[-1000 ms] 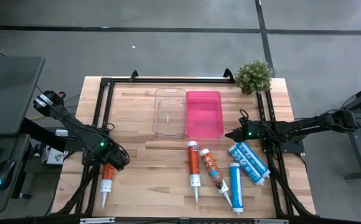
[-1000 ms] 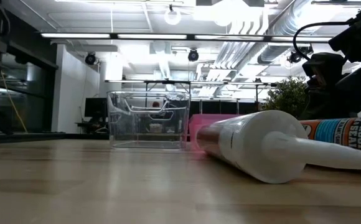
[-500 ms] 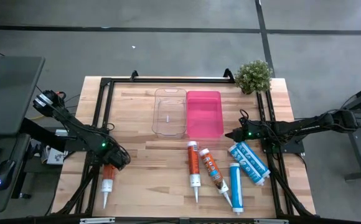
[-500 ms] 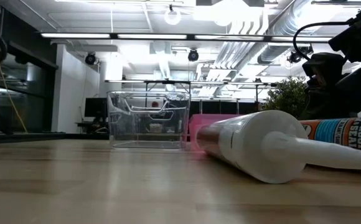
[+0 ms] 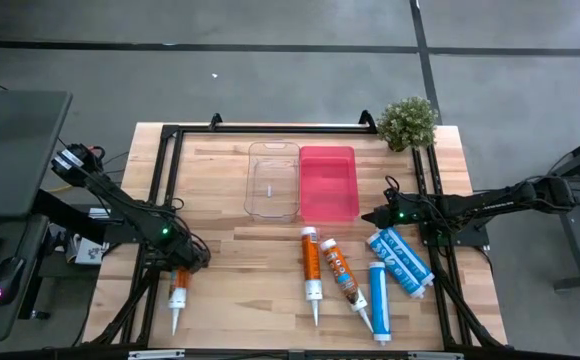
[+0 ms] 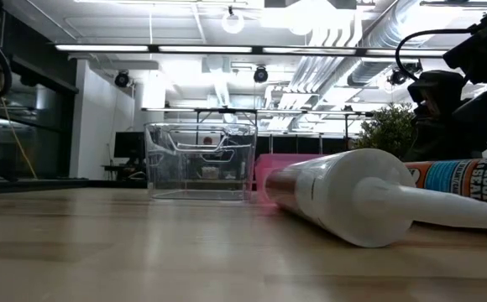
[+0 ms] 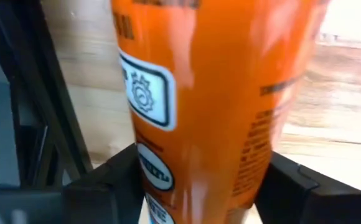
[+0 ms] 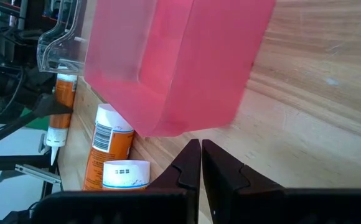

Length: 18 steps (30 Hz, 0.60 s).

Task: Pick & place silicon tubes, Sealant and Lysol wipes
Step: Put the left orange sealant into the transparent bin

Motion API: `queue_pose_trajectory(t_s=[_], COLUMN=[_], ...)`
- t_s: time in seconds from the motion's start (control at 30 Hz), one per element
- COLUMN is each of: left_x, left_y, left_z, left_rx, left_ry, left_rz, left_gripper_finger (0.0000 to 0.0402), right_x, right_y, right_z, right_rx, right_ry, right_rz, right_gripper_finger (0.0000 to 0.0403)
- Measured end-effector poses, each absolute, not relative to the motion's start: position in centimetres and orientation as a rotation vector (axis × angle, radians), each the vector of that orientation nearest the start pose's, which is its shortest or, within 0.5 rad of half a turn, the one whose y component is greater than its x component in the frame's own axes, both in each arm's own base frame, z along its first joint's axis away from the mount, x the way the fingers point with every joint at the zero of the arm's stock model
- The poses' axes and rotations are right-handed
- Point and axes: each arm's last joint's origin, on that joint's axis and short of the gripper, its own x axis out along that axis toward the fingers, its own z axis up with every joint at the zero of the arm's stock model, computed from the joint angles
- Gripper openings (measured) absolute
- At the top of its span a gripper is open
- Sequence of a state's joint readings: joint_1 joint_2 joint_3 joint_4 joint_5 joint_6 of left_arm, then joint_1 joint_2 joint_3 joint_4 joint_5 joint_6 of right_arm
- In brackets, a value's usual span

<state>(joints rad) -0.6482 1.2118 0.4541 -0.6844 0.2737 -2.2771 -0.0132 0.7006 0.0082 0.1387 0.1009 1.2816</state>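
An orange silicone tube (image 5: 178, 293) lies on the table's left side, its white nozzle toward the near edge. My left gripper (image 5: 185, 262) stands over the tube's far end, pointing steeply down and closing on it. The left wrist view is filled by the orange tube (image 7: 205, 93). My right gripper (image 5: 371, 216) hovers shut by the near right corner of the pink bin (image 5: 328, 183), touching nothing. Two more orange tubes (image 5: 311, 268) (image 5: 342, 276), a white and blue tube (image 5: 379, 295) and a blue wipes pack (image 5: 400, 260) lie on the wood near the front. My left gripper has the orange tube's round body (image 7: 149, 174) between its two fingers (image 7: 106, 186), one on each side, near the tube's far end. The fingers come from above and stand across the tube. The tube lies flat on the table.
A clear bin (image 5: 272, 180) stands left of the pink bin at the table's middle back. A potted plant (image 5: 407, 122) sits at the far right corner. A black frame (image 5: 166, 180) runs along the table's sides. In the low view a white tube (image 6: 344, 197) lies close.
My left gripper has sunk onto the orange tube's far end and tipped more steeply down. The tube has slid a little toward the table's right, still lying flat.
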Motion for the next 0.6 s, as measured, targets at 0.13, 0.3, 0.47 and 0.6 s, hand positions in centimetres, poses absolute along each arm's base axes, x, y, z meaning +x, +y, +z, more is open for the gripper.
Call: queue_pose_trajectory(t_s=[0.13,0.3,0.47,0.6], left_x=[12.21,12.3,12.73,12.7], left_y=[-10.21,-10.26,-10.53,-10.31], left_z=[13.09,13.07,13.29,13.94], left_rx=[-1.403,-1.363,-1.384,-1.398], left_ry=[1.461,1.479,1.458,1.397], left_rz=[1.118,1.047,0.95,0.899], left_gripper_finger=[0.0193,0.0193,0.0193,0.0193], right_x=[12.71,12.72,12.71,12.71], right_y=[-0.46,-0.46,-0.46,-0.46], right_z=[11.27,11.28,11.27,11.27], right_rx=[1.221,1.221,1.222,1.221], right_ry=[0.402,0.402,0.402,0.402], right_rz=[-0.448,-0.448,-0.448,-0.448], right_gripper_finger=[0.0012,0.0012,0.0012,0.0012])
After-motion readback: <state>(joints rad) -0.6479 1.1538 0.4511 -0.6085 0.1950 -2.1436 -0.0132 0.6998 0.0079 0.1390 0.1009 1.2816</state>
